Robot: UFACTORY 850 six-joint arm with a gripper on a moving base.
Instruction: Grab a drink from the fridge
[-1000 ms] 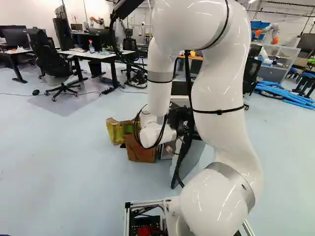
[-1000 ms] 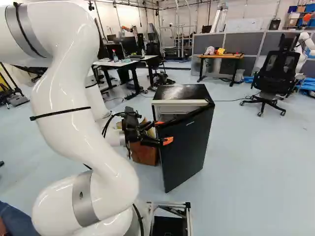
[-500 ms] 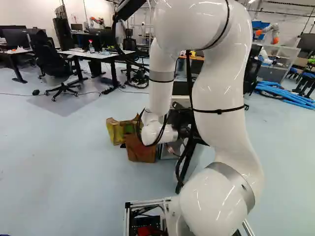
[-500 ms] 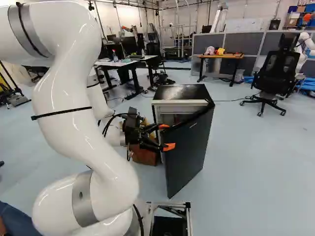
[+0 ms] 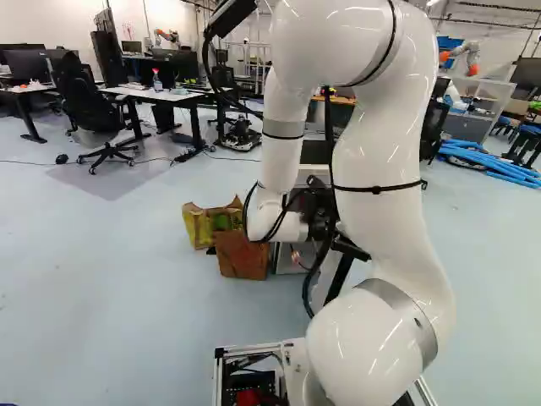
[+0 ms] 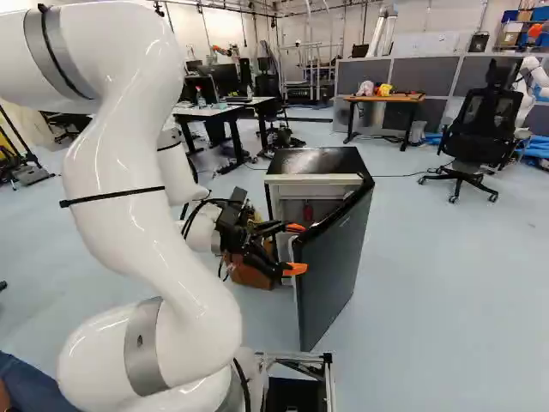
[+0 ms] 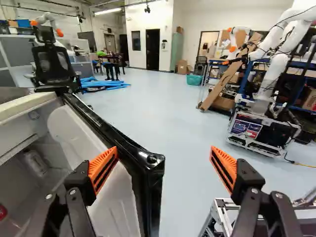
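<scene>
Left base view, left to right: a black office chair (image 5: 89, 114) stands at a white desk (image 5: 156, 95) bearing a spray bottle (image 5: 157, 81); a yellow-green bag (image 5: 199, 227) and a brown box (image 5: 243, 257) lie on the floor, and the white arm (image 5: 380, 161) rises right of the middle. Right base view, same order: the gripper (image 6: 300, 249) is in front of the fridge (image 6: 317, 160), near the free side of its door (image 6: 336, 266), which stands ajar; a small red item (image 6: 308, 210) sits inside the cabinet and appears to be the drink, though it is too small to confirm. Beyond are a wood-topped desk (image 6: 386, 99) and a second office chair (image 6: 485, 124). Wrist view: the cabinet interior lies beside the gripper, on the door's inner side. The fingers are spread wide, gripping nothing; one is over the door's white lining, the other over open floor past its black outer edge, so that edge lies between them. Contact with the door cannot be determined. Well ahead, on the outer side, stands another robot (image 7: 276, 74) on a wheeled base.
</scene>
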